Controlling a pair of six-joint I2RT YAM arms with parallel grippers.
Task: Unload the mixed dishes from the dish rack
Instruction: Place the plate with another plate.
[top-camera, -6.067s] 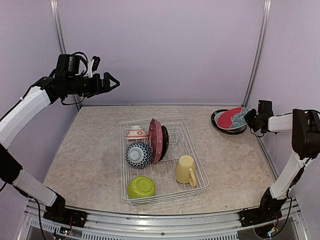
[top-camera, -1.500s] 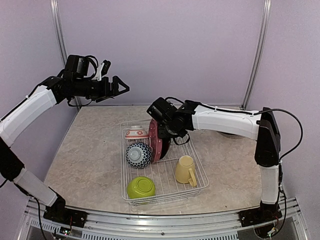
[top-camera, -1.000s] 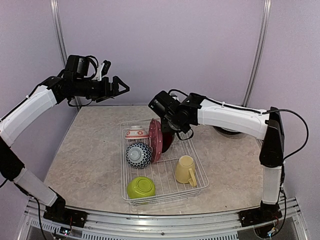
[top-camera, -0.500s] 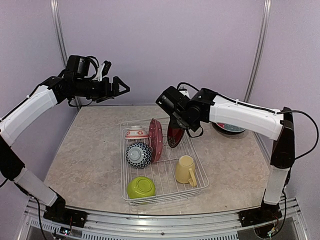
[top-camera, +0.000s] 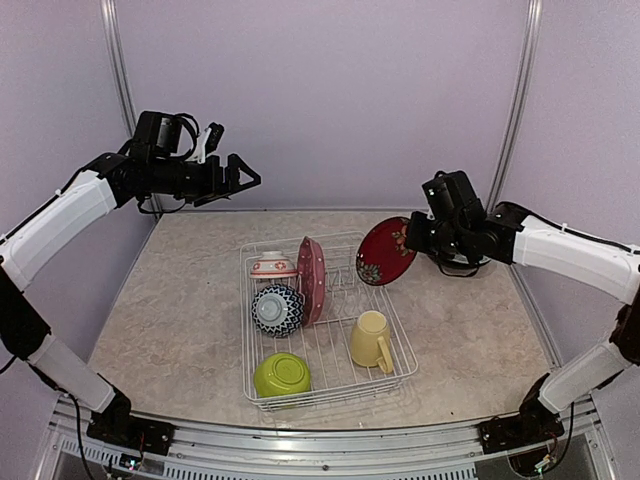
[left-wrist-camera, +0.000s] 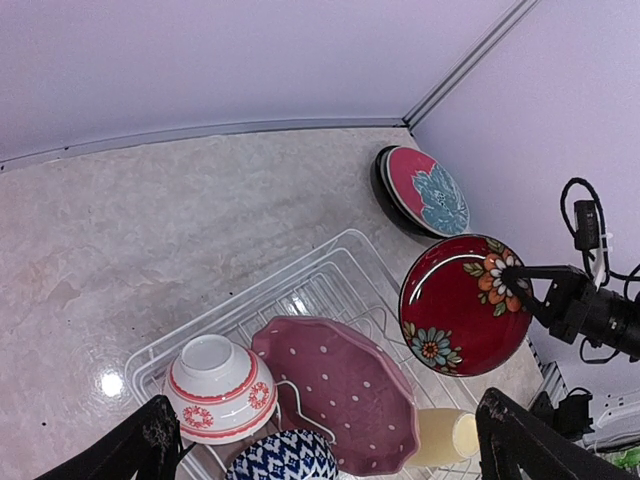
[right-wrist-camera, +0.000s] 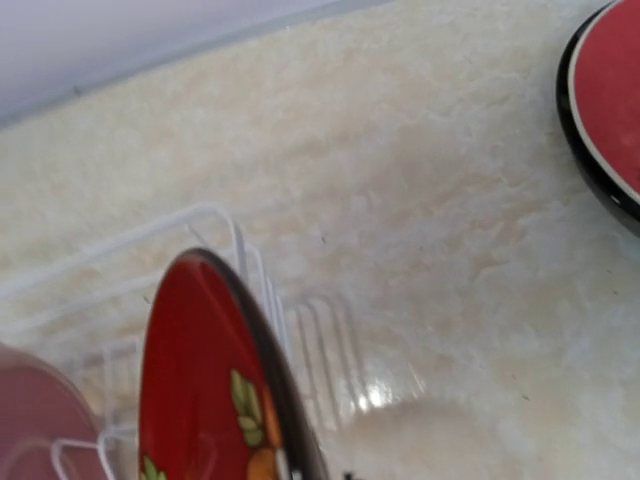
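From above, the right gripper (top-camera: 412, 233) is clenched on the rim of the red plate (top-camera: 386, 252), which hangs tilted in the air just right of the rack's (top-camera: 345, 391) far corner. The left gripper (top-camera: 246, 178) hangs high beyond the rack's far left corner, jaws spread and empty. In the rack are a pink plate (top-camera: 311, 280) on edge, a blue bowl (top-camera: 277, 308), a red-white bowl (top-camera: 272, 266), a green bowl (top-camera: 281, 374) and a mug (top-camera: 371, 340).

The left wrist view shows a plate stack (left-wrist-camera: 425, 190) lying well right of the rack.

In the right wrist view, the red plate's edge hangs over the rack's corner wires.
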